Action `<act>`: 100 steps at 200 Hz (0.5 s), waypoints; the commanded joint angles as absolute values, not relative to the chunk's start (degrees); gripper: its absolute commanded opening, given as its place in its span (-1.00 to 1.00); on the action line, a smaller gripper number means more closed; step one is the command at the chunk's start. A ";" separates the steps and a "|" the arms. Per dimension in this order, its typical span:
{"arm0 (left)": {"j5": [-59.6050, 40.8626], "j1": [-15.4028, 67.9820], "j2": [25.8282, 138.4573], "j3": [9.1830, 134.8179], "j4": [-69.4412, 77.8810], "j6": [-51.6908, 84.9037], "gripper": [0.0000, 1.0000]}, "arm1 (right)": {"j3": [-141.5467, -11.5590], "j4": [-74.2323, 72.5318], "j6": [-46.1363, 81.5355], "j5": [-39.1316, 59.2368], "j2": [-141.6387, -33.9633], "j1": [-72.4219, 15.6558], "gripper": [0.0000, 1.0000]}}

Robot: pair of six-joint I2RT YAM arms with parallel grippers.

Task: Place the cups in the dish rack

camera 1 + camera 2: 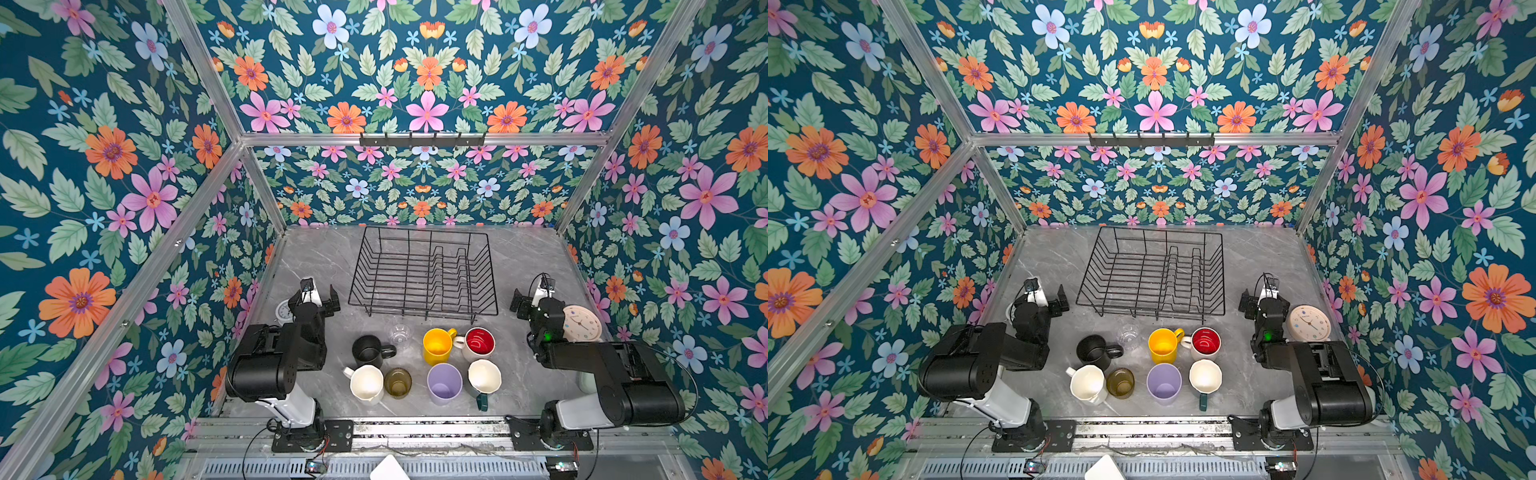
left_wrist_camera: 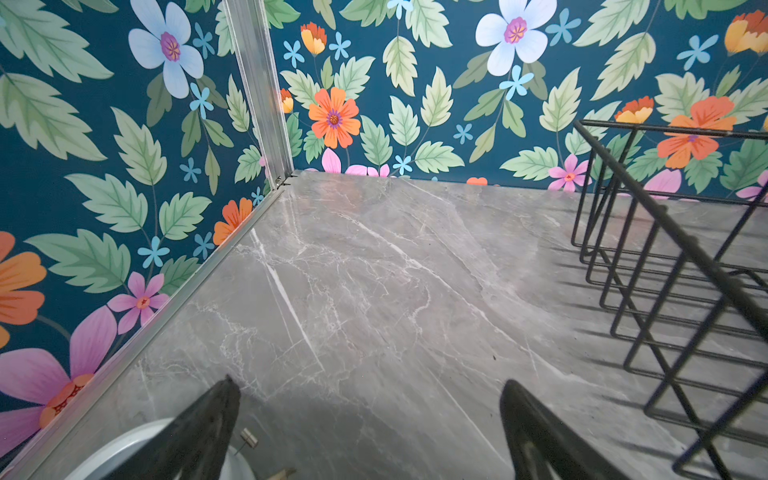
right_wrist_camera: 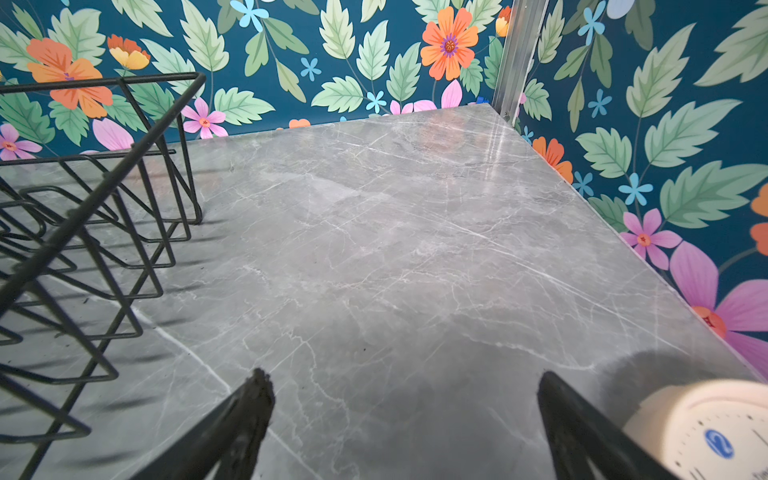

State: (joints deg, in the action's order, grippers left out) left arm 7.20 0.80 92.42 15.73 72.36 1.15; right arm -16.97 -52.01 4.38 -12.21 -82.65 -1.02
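nearest row on the worktop (image 1: 316, 257): white mug (image 1: 365, 383), olive glass (image 1: 397, 383), lilac tumbler (image 1: 444, 384), teal mug (image 1: 484, 376). behind: black mug (image 1: 368, 351), clear glass (image 1: 400, 332), yellow mug (image 1: 436, 345), red-lined mug (image 1: 480, 343). all upright, outside the dish rack (image 1: 422, 272), which stands beyond them. left gripper (image 2: 370, 399) and right gripper (image 3: 405, 386) flank it, jaws apart over bare worktop. grey clock (image 1: 284, 311) and cream clock (image 1: 582, 324) sit beside them. open worktop runs to both side walls.

No legible text, cream clock (image 3: 702, 432) face bears blue logo, lettering too blurred to read
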 commanded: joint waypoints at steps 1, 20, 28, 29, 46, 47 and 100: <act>7.20 0.71 92.02 15.39 73.56 1.05 0.99 | -16.97 -52.70 5.01 -13.56 -82.62 -1.06 0.97; 8.37 0.77 86.91 15.86 68.30 1.19 0.99 | -17.94 -48.30 5.10 -14.09 -79.37 -1.06 0.97; 9.49 0.71 83.58 17.11 63.25 1.59 0.99 | -19.68 -44.04 4.76 -16.65 -77.08 -1.85 0.98; 9.71 0.70 83.10 17.30 62.52 1.67 0.99 | -20.04 -43.03 4.80 -16.89 -76.69 -1.94 0.97; 13.42 0.75 75.45 21.53 48.51 6.85 1.00 | -28.26 -21.68 9.75 -19.79 -70.80 -2.02 0.98; 13.57 0.72 75.04 21.84 48.08 7.34 1.00 | -28.72 -20.68 10.46 -20.00 -70.69 -2.02 0.98; 11.07 0.53 55.11 29.69 12.16 27.59 1.00 | -42.99 9.19 35.69 -11.65 -64.87 -1.03 0.98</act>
State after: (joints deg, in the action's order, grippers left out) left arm 16.51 0.64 61.14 28.51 32.36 19.68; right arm -41.28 -7.25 25.85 -17.02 -66.24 -1.91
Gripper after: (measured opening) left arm 0.998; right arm 0.989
